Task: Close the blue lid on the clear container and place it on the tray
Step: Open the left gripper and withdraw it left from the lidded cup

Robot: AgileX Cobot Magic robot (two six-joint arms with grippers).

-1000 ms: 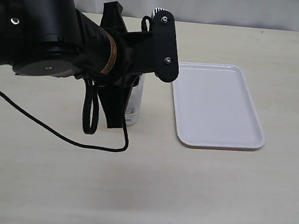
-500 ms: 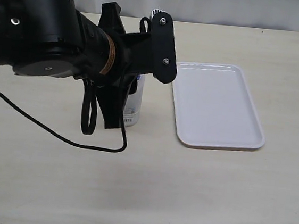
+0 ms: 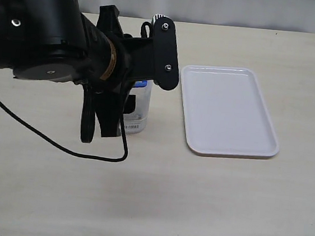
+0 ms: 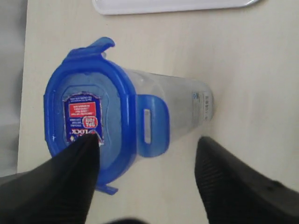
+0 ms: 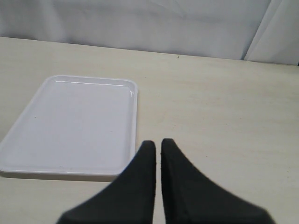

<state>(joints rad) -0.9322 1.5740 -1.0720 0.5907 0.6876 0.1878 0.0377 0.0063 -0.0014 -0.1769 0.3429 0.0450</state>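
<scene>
Since the second before, the left arm [image 3: 48, 27] had swung a little toward the left of the exterior view and dipped. A blue corner of the lid [image 3: 140, 84] had come out from behind its wrist plate, and the loop of black cable [image 3: 59, 144] had slid along with it.

Nearest the exterior camera, that cable hung in a curve above the pale bench [image 3: 193, 206]. Behind it, the left pincer [image 4: 147, 140] hung over the container [image 3: 139, 107] with its fingers [image 4: 70, 186] spread well apart. One finger overlapped the lid's top beside the red-and-white sticker [image 4: 84, 116], and the other stood off to the side of the clear wall. Whether either touched could not be told.

The container stood upright on the bench, close beside the left edge of the tray [image 3: 228, 111] but apart from it, not on it. The lid sat on its mouth. One flap was folded down against the wall and two others stuck outward. A white barcode label [image 4: 205, 105] showed near the base.

Farther back, the tray lay flat on the bench. The right pincer [image 5: 158, 149] had its fingers drawn together to a thin slit and was held above the bench, with the tray beyond it. A pale backdrop [image 5: 140, 23] closed the far side
</scene>
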